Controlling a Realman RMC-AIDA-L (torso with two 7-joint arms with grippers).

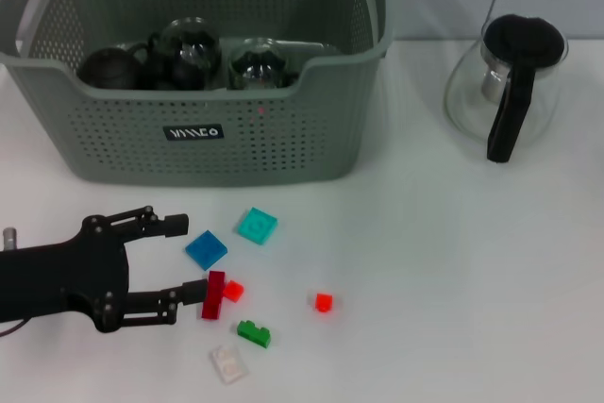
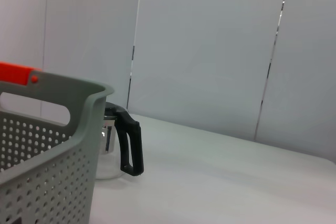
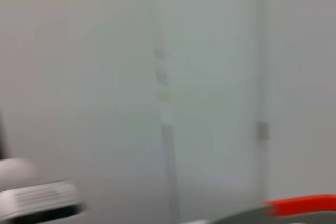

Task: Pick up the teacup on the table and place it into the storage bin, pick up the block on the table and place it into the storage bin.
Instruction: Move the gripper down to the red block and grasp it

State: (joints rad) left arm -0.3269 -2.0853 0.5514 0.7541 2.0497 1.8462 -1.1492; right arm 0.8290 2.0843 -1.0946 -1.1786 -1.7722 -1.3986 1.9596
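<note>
White tabletop (image 1: 453, 261). Left gripper (image 1: 185, 255) jaws spread, raised above the blocks (image 1: 213, 293), just before the storage bin (image 1: 203, 134). Risk: crowded neighbouring blocks get knocked or pinched together. Right gripper unseen.

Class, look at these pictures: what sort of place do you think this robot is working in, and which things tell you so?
Probably a robot lab or test bench: a plain white table before bare panel walls, with staged props, namely a grey storage bin of glassware, scattered toy blocks, and a glass coffee pot.
</note>
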